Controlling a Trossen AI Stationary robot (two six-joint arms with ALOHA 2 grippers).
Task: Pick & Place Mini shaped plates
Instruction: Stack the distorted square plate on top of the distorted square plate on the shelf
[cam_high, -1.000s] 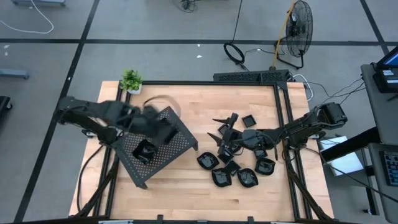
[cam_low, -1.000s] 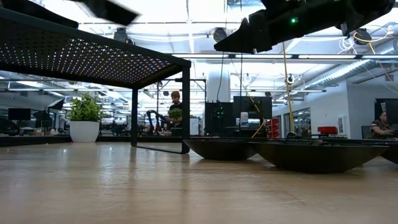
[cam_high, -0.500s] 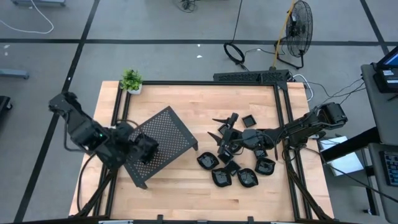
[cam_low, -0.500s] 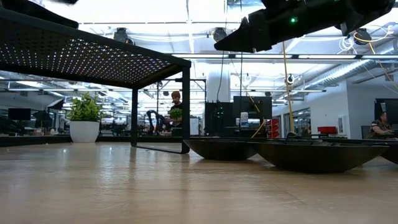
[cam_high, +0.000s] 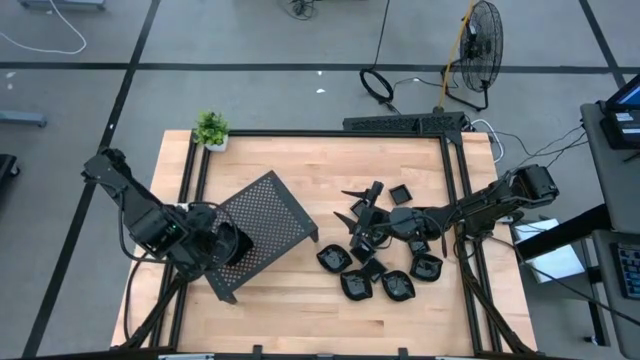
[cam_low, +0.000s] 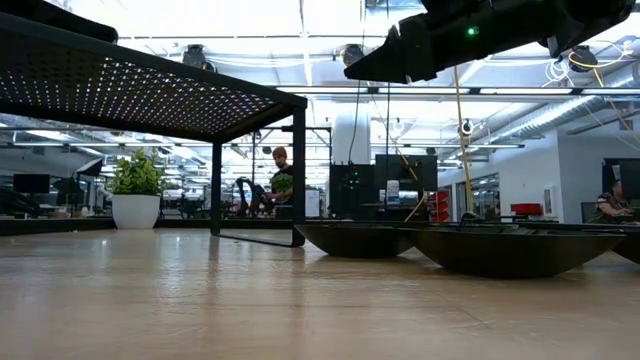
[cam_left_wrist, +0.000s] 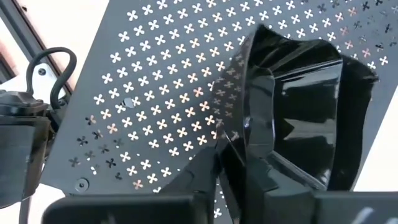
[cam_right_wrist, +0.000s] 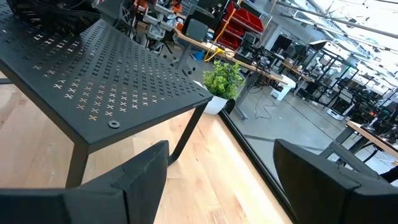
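My left gripper (cam_high: 228, 245) hovers over the near-left part of the perforated dark tray (cam_high: 278, 212) and is shut on one glossy black mini plate (cam_left_wrist: 298, 99). The other mini plates (cam_high: 385, 265) lie in a loose cluster on the wood at right-centre, and the low view shows two of them (cam_low: 360, 238) resting flat on the table. My right gripper (cam_high: 360, 216) hangs open above the far-left part of that cluster, its fingers pointing toward the tray and touching nothing. My left gripper pinches the mini plate by its rim (cam_left_wrist: 249, 134) between the two fingers (cam_left_wrist: 202, 177). The plate stands on edge in the hold, its hollow side turned sideways, just above the tray's perforated top (cam_left_wrist: 155, 93). Whether it touches the tray, I cannot tell.
A small potted plant (cam_high: 211, 129) stands at the table's far-left corner. The tray stands on legs (cam_low: 298, 170), turned at an angle to the table's edges. Black frame rails (cam_high: 455, 200) border the table. Bare wood (cam_high: 300, 320) lies near the front edge.
My left arm has swung from a stretched pose across the tray's far side to a folded pose at the table's left, and its gripper now sits over the tray's near-left part. My right arm and the cluster of plates have kept still.
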